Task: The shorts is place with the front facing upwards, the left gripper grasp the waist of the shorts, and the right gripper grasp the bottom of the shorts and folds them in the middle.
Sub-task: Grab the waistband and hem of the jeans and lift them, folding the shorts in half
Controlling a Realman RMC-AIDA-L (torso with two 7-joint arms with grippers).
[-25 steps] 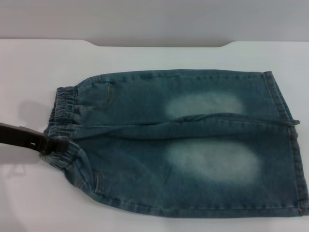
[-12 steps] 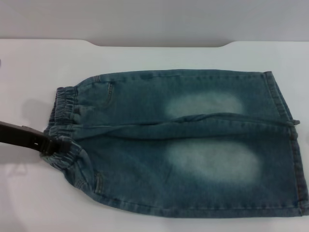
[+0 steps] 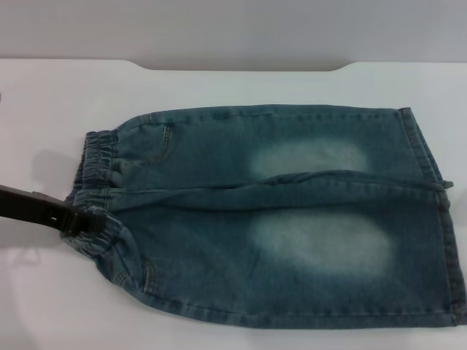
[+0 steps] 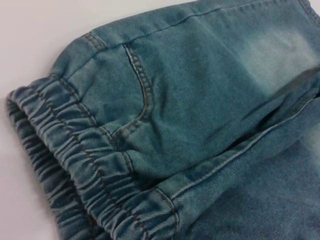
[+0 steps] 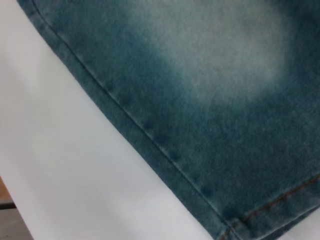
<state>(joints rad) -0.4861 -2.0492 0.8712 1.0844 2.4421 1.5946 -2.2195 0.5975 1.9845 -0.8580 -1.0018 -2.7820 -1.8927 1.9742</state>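
Shorts (image 3: 277,211) flat on tabletop (image 3: 44,109); nothing shifted over the last second. Left end effector (image 3: 86,219) clamped on waist (image 3: 98,186), unlifted. Right end effector unseen.

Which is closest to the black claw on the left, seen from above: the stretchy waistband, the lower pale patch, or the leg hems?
From the left gripper:
1. The waistband, right at its tip, on the left.
2. The lower pale patch, mid-shorts.
3. The leg hems, far right.
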